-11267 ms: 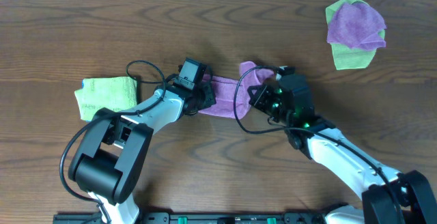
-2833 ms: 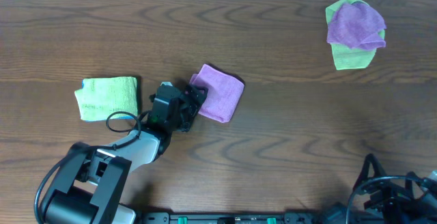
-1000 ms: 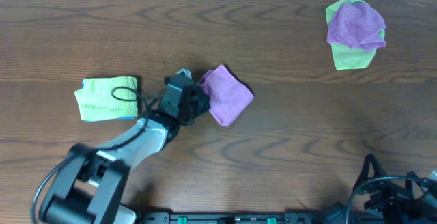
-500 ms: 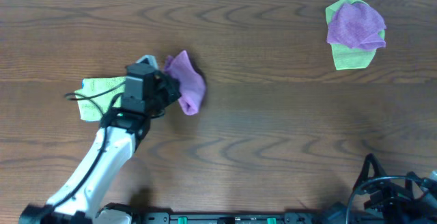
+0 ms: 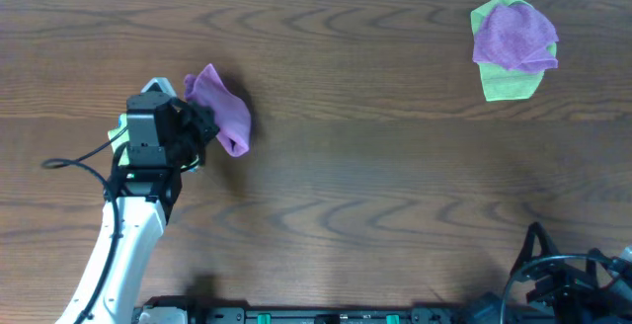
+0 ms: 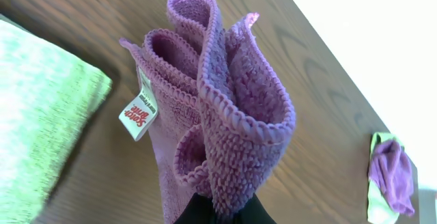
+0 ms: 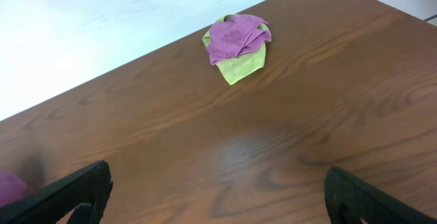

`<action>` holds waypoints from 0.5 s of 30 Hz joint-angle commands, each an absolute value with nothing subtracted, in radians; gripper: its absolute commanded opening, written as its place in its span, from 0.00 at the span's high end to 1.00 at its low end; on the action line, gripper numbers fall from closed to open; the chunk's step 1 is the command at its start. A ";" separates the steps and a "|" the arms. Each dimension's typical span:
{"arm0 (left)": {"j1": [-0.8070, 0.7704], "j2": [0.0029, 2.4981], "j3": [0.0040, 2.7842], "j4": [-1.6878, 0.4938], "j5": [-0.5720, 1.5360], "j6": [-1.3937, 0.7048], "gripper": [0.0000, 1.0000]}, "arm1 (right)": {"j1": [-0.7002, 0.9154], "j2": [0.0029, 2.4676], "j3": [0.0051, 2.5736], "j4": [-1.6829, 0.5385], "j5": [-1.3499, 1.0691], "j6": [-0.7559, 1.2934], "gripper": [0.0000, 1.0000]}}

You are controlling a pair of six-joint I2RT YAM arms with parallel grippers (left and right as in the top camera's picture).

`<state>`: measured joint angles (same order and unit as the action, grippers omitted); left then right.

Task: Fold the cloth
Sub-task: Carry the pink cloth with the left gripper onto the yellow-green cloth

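The cloth (image 5: 223, 113) is a purple-pink folded bundle, lifted off the table at the left. My left gripper (image 5: 196, 123) is shut on its lower edge. In the left wrist view the cloth (image 6: 218, 108) hangs in thick folds, with a white tag (image 6: 139, 109) on its left side. The dark fingertips (image 6: 198, 214) pinch it at the bottom of that view. My right gripper (image 7: 218, 203) is open over bare wood at the near right corner, with nothing between its fingers (image 7: 75, 197).
A folded lime-green cloth (image 6: 41, 115) lies just left of the held cloth, mostly hidden under my left arm in the overhead view. A purple cloth heaped on a green one (image 5: 513, 42) sits at the far right; the right wrist view shows this heap (image 7: 235, 43) too.
My left arm has carried the cloth off the table's middle, leftward and toward the far side, next to the green cloth. The right arm has moved up and back to the near right corner.
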<state>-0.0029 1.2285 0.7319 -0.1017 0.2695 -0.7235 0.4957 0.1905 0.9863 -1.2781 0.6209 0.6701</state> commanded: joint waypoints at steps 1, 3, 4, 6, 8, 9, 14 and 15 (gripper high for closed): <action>0.029 1.219 0.773 -0.101 0.262 -0.689 0.94 | 0.489 0.188 0.984 -1.279 0.632 0.680 0.01; 0.050 1.219 0.776 -0.100 0.259 -0.679 0.94 | 0.489 0.188 0.984 -1.279 0.632 0.680 0.01; 0.063 1.219 0.776 -0.100 0.259 -0.679 0.94 | 0.489 0.188 0.984 -1.279 0.632 0.680 0.01; 0.090 1.220 0.776 -0.100 0.259 -0.679 0.94 | 0.489 0.188 0.984 -1.279 0.632 0.680 0.01; 0.115 1.221 0.776 -0.100 0.259 -0.676 0.94 | 0.489 0.188 0.984 -1.279 0.632 0.680 0.01; 0.127 1.222 0.776 -0.100 0.259 -0.675 0.94 | 0.489 0.188 0.984 -1.279 0.632 0.680 0.01; 0.178 1.222 0.776 -0.101 0.263 -0.672 0.94 | 0.489 0.188 0.984 -1.279 0.632 0.680 0.01; 0.184 1.222 0.776 -0.101 0.263 -0.671 0.94 | 0.489 0.188 0.984 -1.279 0.632 0.680 0.01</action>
<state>0.1650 1.2285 0.7422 -0.1009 0.2626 -0.6979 0.4957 0.1905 0.9863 -1.2781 0.6209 0.6701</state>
